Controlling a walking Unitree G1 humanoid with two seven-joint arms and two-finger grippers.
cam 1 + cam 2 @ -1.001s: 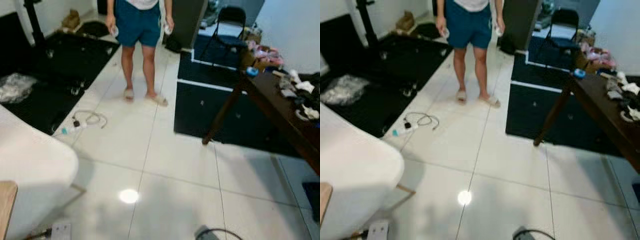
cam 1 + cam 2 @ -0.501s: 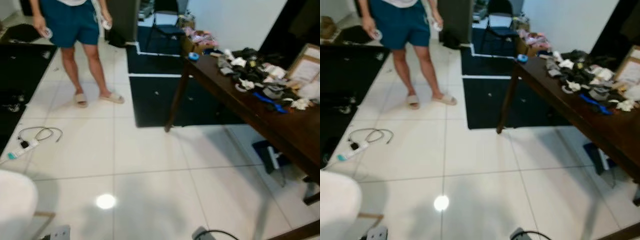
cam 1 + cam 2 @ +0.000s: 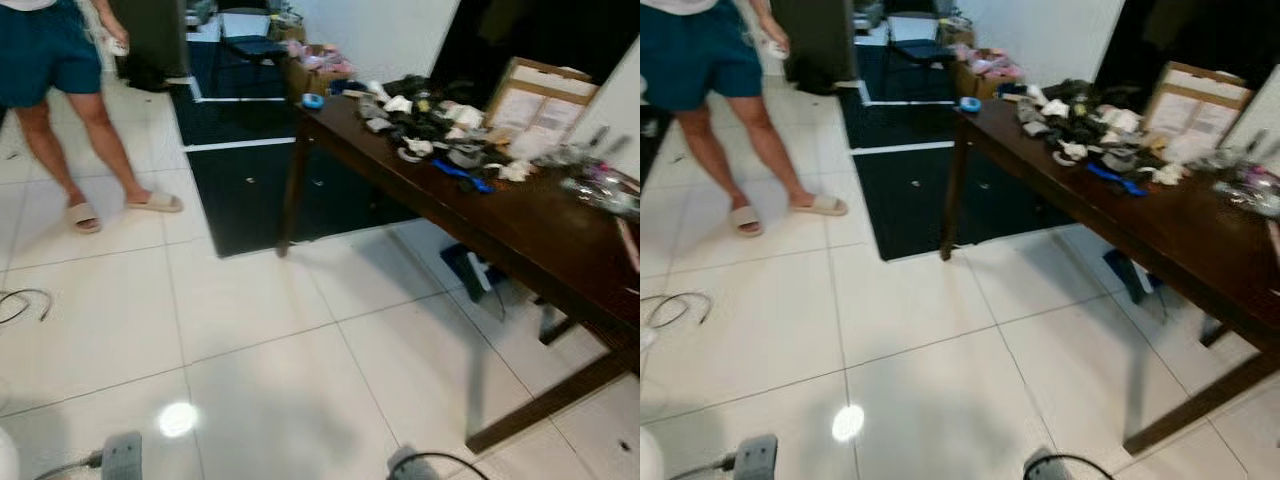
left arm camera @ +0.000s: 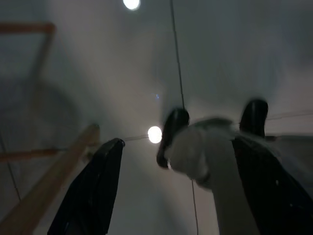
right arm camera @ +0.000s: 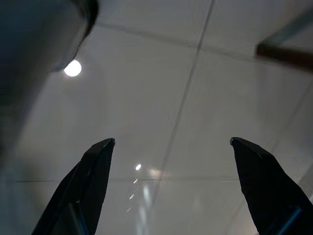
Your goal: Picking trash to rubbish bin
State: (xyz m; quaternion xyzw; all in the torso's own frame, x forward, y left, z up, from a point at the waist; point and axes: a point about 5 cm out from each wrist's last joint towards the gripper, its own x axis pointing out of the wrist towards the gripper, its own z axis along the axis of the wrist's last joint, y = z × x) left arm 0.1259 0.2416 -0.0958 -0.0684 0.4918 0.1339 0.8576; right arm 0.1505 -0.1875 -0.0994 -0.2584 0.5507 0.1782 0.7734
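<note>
A long dark wooden table (image 3: 560,235) runs from the middle to the right. On it lies a heap of clutter: crumpled white scraps (image 3: 418,148), dark cloth-like bits (image 3: 425,95), a blue strip (image 3: 462,176) and a blue roll (image 3: 313,101) at the far corner. A cardboard box (image 3: 540,95) leans at the back. My left gripper (image 4: 178,144) hangs open over the tile floor beside my own leg. My right gripper (image 5: 172,142) hangs open over bare tiles, holding nothing.
A person in blue shorts and sandals (image 3: 45,60) stands at the far left. Black mats (image 3: 245,185) lie behind the table, a black chair (image 3: 245,45) beyond them. A cable (image 3: 20,305) lies at the left edge and a blue object (image 3: 470,272) under the table.
The camera has swung to the right: the table now crosses the picture, the person has slid to the left edge, and the white seat has left the view.
</note>
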